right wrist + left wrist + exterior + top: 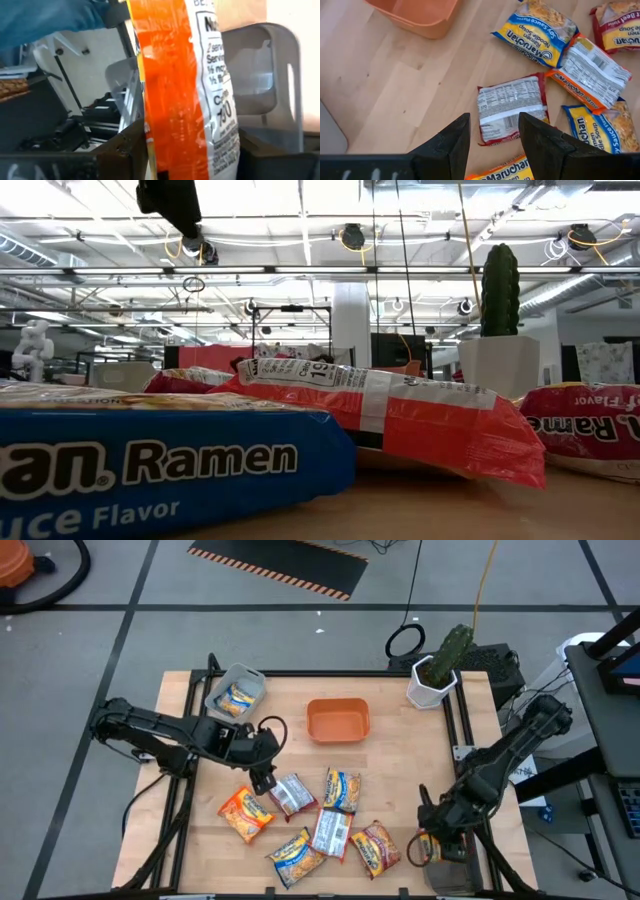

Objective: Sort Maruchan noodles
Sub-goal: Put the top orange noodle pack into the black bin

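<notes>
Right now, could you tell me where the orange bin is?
In the high view, the orange bin sits at the table's far middle, between the grey bin and the white cactus pot.

6 Maruchan noodles (300, 820) packets flat mid-table, 1 binned, 1 held upright

We see two arms built alike, dark and nearly black, made of rounded segments joined by bulkier joint housings. The left arm (170, 732) has thin black cables looping beside it near the wrist, and the right arm (510, 755) shows the same matte dark casing along its links. Up close, the left pincer (494, 137) has two broad, wedge-shaped black fingers (451, 145) with a faintly pebbled surface and chamfered inner edges. The right pincer (192, 150) has fingers of the same dark, matte make, with pale scribbled markings on the block behind them.
</notes>
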Controlling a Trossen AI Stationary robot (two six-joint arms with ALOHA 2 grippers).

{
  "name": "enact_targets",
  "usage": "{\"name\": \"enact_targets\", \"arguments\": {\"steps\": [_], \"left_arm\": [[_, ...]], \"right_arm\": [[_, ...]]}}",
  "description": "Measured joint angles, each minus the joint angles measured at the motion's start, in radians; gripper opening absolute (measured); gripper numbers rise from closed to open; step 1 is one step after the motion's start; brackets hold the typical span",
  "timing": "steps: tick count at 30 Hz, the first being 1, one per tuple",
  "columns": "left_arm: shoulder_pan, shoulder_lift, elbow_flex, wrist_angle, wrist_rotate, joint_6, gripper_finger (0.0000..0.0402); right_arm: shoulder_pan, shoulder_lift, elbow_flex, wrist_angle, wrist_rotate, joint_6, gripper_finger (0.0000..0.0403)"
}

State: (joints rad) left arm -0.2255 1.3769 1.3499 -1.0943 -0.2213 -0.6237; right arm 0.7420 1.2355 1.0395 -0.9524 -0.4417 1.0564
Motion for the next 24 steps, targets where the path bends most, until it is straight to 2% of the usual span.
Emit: {"name": "enact_targets", "arguments": {"steps": [5, 12, 20, 24], "left_arm": [[0.032, 0.000, 0.000, 0.000, -0.001, 0.014, 0.0173], [0.108, 0.000, 0.000, 0.008, 0.011, 0.034, 0.0173], [0.208, 0.000, -0.001, 0.137, 0.063, 0.134, 0.0173], [0.249, 0.000, -0.001, 0.187, 0.091, 0.193, 0.0173]], "right_arm": [[0.028, 0.005, -0.087, 0.096, -0.038, 0.014, 0.0168], [0.047, -0.036, -0.169, 0.115, -0.058, -0.013, 0.0174], [0.046, -0.133, -0.205, 0.102, -0.003, -0.016, 0.0246], [0.046, -0.203, -0.203, 0.091, -0.006, 0.066, 0.0265]]}}
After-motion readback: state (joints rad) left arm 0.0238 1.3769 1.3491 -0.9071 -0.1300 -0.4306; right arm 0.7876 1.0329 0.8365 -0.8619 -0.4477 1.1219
